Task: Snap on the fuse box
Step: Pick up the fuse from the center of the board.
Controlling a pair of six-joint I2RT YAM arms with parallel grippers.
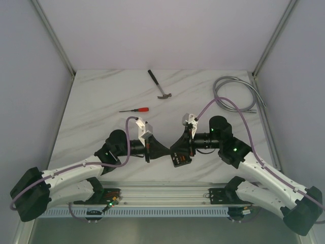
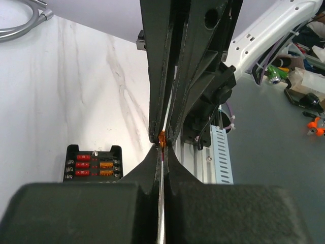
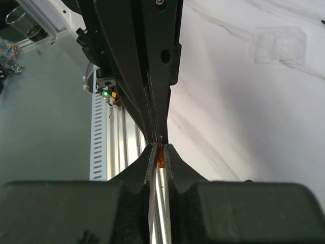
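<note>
Fuse box (image 2: 94, 162): flat on table (image 2: 61, 91), below and just beside left pincer (image 2: 162, 152). Left pincer, right pincer (image 3: 160, 151): tip to tip, both clamped on one orange fuse (image 2: 162, 136).

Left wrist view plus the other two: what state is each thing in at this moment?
fuse box: uncovered, slots showing
orange fuse: pinched where the two gripper tips meet
left gripper: shut
right gripper: shut on the orange fuse
hammer: lying flat, untouched
screwdriver: lying flat, untouched

Uncovered black fuse box (image 2: 94, 163), red and orange fuses (image 2: 83, 165) inside
</note>
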